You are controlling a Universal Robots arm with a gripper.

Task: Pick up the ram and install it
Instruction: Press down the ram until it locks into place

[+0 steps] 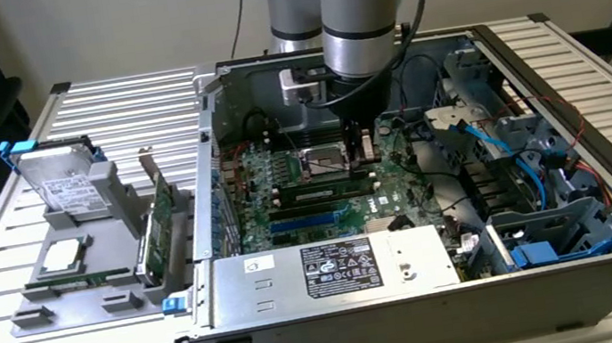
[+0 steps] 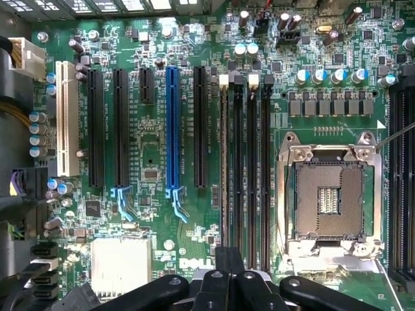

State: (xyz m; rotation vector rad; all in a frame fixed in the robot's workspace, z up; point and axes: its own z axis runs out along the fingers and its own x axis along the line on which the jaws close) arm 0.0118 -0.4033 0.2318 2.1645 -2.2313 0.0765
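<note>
1. Standing on edge in a black slot of the motherboard, the ram looked seated, not carried.
2. Its long axis ran straight away from the jaws along the slot, with its near end just beneath their tips.
3. The jaws were pressed together and held nothing, with the CPU socket close alongside.

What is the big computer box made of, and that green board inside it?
The computer box looks like bare sheet metal: dull grey, thin folded edges, punched holes. The green board looks like glossy fibreglass circuit board, with fine printed lines and tiny soldered parts. Its long slots look like black and blue moulded plastic.
</note>
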